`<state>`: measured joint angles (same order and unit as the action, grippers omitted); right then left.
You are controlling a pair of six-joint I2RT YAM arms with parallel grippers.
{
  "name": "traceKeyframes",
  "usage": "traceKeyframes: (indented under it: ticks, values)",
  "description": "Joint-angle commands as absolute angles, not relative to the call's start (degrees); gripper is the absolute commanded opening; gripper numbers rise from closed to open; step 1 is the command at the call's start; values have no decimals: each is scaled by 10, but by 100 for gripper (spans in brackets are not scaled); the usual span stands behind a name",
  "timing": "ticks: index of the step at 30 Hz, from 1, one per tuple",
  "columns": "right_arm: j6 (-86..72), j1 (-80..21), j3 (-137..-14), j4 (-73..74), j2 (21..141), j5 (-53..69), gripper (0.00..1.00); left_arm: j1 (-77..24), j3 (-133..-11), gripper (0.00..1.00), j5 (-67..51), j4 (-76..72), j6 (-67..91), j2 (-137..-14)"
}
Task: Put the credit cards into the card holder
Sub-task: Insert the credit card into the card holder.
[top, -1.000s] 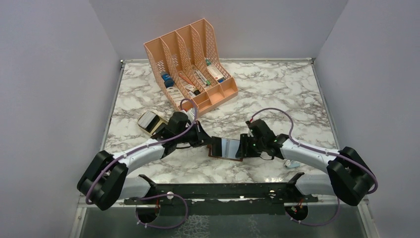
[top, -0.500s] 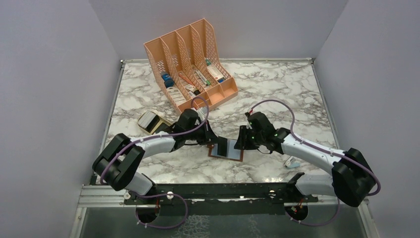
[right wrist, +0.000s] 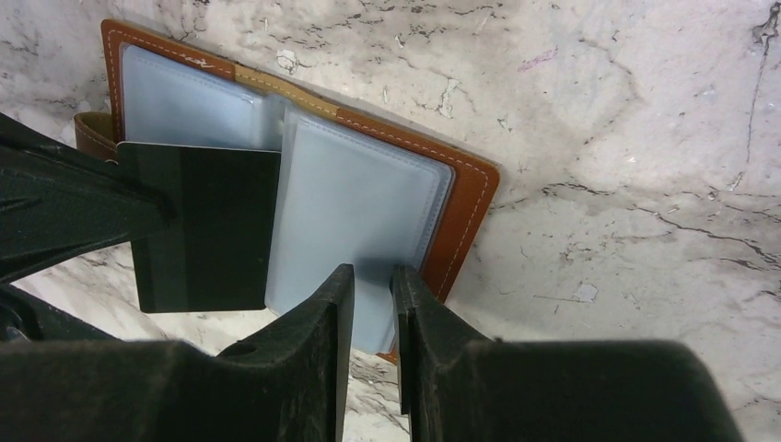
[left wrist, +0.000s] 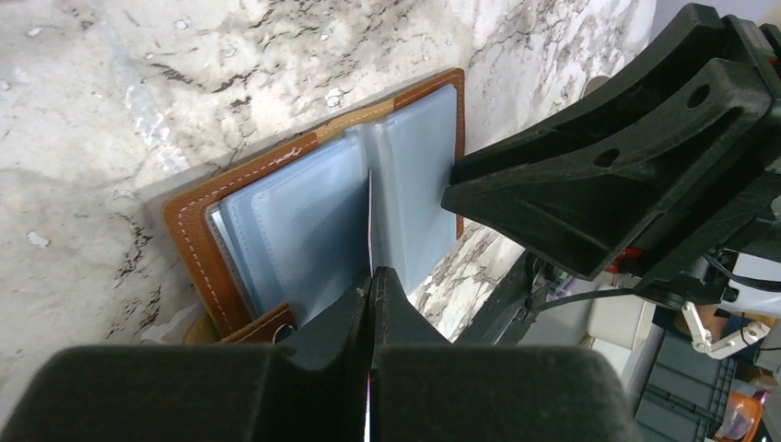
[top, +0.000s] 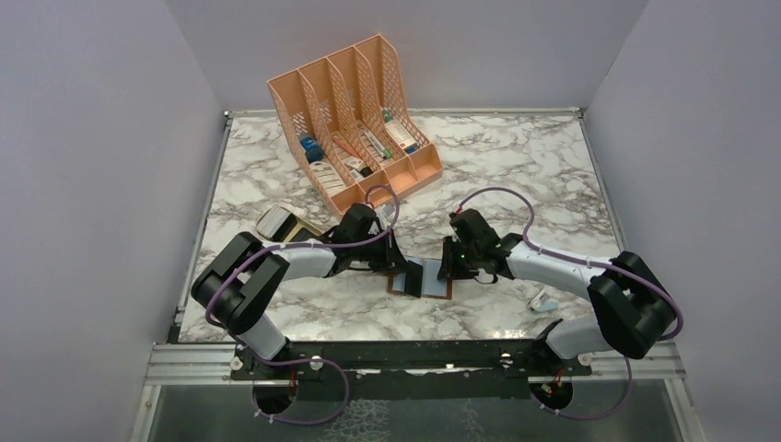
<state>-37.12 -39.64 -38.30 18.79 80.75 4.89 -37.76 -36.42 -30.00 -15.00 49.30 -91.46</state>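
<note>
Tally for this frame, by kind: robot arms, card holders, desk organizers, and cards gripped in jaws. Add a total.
Robot arms: 2 (left arm, right arm)
Card holder: 1, lying open
Desk organizer: 1
Card gripped in the left arm's jaws: 1
Total: 5
</note>
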Motion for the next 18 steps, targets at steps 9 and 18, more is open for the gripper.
traceKeyframes:
  ticks: [9,18]
  values:
    - [-357,-397,-378,164,823,13,22,-388,-392,0,-326,-163,470,-930]
    - [-360,-397,-391,201,790,0,21,-390,-404,0,-296,-109,471,-895]
